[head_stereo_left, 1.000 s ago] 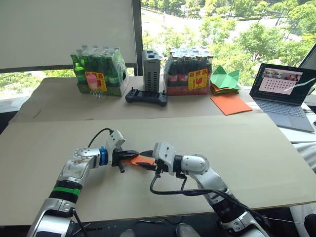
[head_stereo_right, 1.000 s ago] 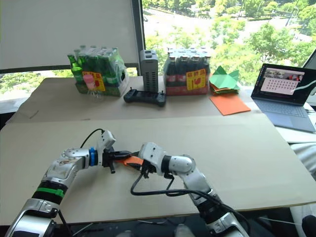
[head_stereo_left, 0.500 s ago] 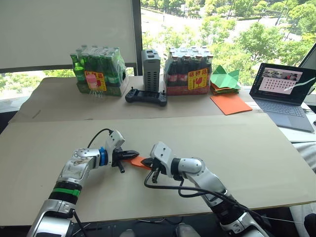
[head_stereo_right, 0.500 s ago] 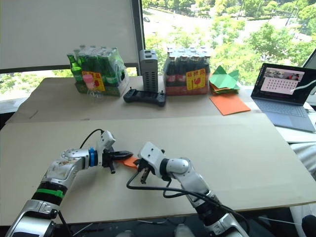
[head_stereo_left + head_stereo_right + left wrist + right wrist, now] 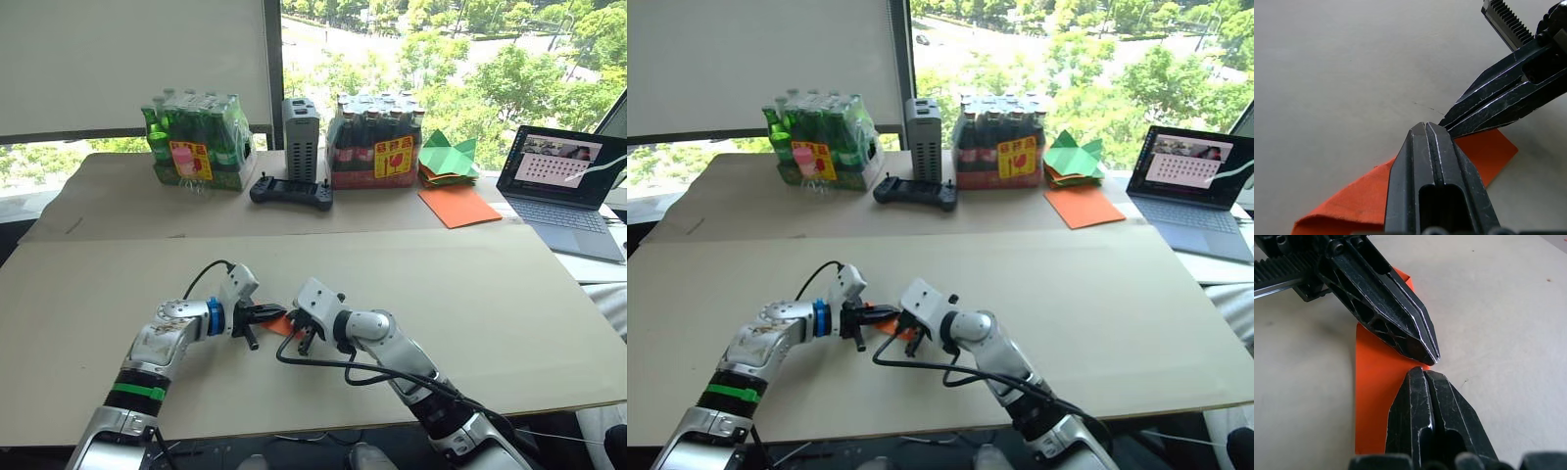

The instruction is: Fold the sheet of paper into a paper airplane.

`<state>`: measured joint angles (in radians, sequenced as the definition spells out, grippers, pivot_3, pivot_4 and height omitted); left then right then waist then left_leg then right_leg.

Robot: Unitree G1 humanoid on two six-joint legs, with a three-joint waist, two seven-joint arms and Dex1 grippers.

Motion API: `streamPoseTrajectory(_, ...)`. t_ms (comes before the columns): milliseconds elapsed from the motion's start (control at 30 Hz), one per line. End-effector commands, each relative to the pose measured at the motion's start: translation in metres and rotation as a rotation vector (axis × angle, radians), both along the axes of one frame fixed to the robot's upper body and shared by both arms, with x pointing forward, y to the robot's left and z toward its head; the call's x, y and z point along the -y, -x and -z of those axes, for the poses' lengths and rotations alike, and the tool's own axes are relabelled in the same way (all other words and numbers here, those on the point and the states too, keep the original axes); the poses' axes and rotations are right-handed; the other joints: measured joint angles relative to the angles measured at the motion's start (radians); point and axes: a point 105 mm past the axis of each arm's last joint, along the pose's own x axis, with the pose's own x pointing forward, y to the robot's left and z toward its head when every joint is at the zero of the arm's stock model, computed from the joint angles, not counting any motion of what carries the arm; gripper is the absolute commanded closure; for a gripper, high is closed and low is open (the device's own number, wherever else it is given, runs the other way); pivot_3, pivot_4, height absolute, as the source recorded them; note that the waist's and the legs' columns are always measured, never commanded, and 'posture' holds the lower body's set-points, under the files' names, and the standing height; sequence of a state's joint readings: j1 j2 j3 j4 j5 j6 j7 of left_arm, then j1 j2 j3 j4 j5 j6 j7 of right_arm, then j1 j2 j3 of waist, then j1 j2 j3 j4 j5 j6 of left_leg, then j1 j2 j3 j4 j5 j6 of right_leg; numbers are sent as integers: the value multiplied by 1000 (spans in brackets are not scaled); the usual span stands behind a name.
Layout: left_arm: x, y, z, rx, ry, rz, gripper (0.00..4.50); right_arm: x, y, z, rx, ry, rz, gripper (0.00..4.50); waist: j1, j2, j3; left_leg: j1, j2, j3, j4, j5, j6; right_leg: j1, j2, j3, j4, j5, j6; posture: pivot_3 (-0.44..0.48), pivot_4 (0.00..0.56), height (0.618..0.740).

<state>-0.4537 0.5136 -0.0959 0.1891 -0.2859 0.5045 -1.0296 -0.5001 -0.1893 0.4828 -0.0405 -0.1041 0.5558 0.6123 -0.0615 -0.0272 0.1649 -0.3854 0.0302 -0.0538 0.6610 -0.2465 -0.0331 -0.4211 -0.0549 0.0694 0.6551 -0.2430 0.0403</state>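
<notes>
Two grippers meet tip to tip at lower centre: left gripper (image 5: 274, 313) and right gripper (image 5: 297, 323) each pinched closed on the sheet of paper (image 5: 1352, 196)

Near board (image 5: 509, 313): we see open surface on all sides of both grippers.
Far edge: bottle packs (image 5: 196, 142), controller (image 5: 290, 190), laptop (image 5: 563, 181) block us.

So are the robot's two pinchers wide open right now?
No, in the wrist views the left gripper and the right gripper both have their fingers pressed together, tips nearly meeting over the orange sheet of paper.
</notes>
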Motion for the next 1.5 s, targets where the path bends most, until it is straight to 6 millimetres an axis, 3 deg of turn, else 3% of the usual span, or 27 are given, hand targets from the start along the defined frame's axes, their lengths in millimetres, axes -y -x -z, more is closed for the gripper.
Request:
streamPoseTrajectory(33, 1, 1, -3, 13, 4, 1, 4500, 1, 5, 6, -18, 38, -15, 4480, -1, 0, 0, 0, 0, 0, 0, 0, 0, 0, 0, 0, 0, 0, 0, 0, 150, 740)
streamPoseTrajectory(300, -7, 1, 3, 4, -14, -22, 4500, 7, 4, 13, -26, 87, -3, 4480, -1, 0, 0, 0, 0, 0, 0, 0, 0, 0, 0, 0, 0, 0, 0, 0, 150, 740)
streamPoseTrajectory(733, -45, -11, 2, 11, -48, -137, 4500, 7, 3, 14, -29, 91, 0, 4480, -5, 0, 0, 2, 0, 0, 0, 0, 0, 1, 0, 0, 0, 0, 0, 0, 150, 740)
streamPoseTrajectory(1500, -56, 1, 12, -8, -65, -157, 4500, 39, 2, 27, -58, 189, 51, 4480, -1, 0, -2, 3, 0, 0, 0, 0, 0, 3, 0, 0, 0, 0, 0, 0, 150, 740)
